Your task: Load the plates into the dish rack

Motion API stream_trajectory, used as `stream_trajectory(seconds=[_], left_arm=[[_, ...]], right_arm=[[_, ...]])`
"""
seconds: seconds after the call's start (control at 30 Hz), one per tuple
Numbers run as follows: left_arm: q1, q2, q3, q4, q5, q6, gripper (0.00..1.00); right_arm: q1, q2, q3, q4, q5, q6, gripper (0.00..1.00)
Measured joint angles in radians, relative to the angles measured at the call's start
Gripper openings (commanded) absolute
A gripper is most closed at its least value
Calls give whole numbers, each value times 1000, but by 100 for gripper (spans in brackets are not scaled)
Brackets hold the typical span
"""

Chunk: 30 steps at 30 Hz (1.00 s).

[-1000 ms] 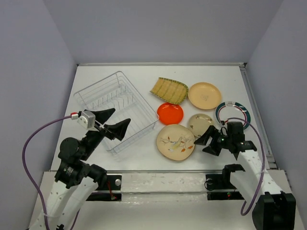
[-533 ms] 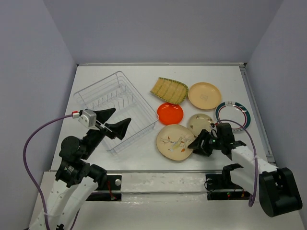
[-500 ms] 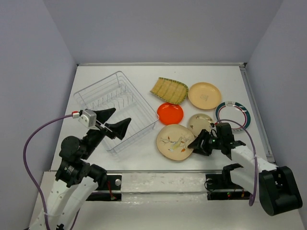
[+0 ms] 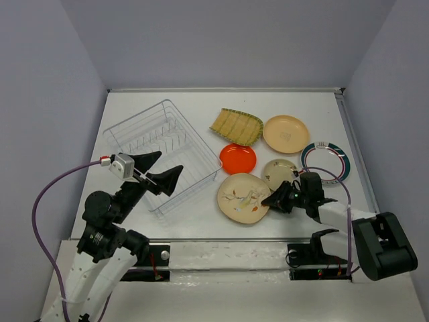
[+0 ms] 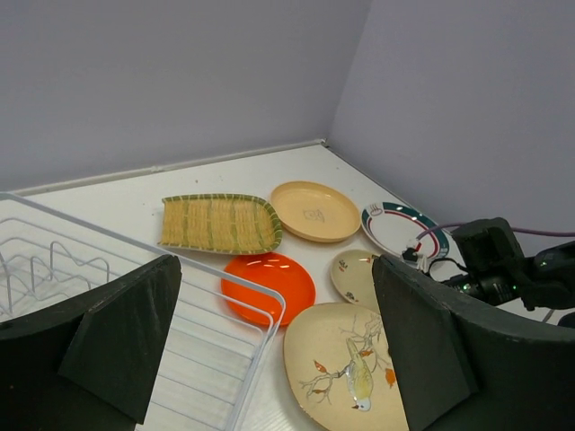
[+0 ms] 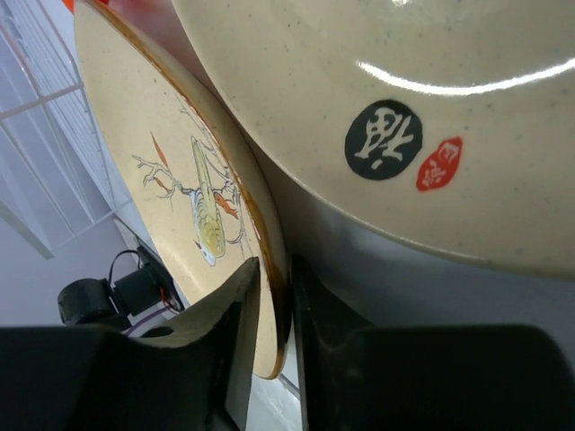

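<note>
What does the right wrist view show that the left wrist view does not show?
Only the right wrist view: the right gripper clamped on the rim of the cream branch plate, and the black and red stamps on the small beige plate. Only the left wrist view: the fan-shaped dish, tan plate, teal-striped plate, and the open left gripper. Both: those two plates, the orange-red plate and the dish rack.

Shows a white table (image 4: pixel 281 104) with a matte top under even light. Meets plain lavender walls (image 4: pixel 221 40) at the far, left and right edges, with a thin grey strip (image 4: pixel 221 89) along the far edge. Carries a silvery metal rail (image 4: pixel 228 249) across the near edge. Shows the same white top and lavender walls from the left wrist, joined at the far right corner
</note>
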Motion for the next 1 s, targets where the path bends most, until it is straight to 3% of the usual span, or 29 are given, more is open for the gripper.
stream_trajectory(seconds=[0.1, 0.27, 0.37, 0.5, 0.6, 0.73, 1.0], left_arm=[[0, 0, 0, 0, 0, 0, 99], [0, 0, 0, 0, 0, 0, 99], [0, 0, 0, 0, 0, 0, 99], [0, 1, 0, 0, -2, -1, 99], [0, 3, 0, 0, -5, -2, 99], [0, 6, 0, -1, -21, -2, 99], [0, 11, 0, -35, -143, -16, 99]], right_arm=[[0, 32, -2, 37, -2, 6, 7], [0, 3, -5, 22, -1, -2, 7], [2, -114, -4, -72, 14, -9, 7], [6, -357, 45, -332, 92, -42, 7], [6, -474, 164, -536, 182, -82, 7], [6, -471, 417, -681, 276, -149, 7], [7, -335, 789, -681, 401, -244, 7]])
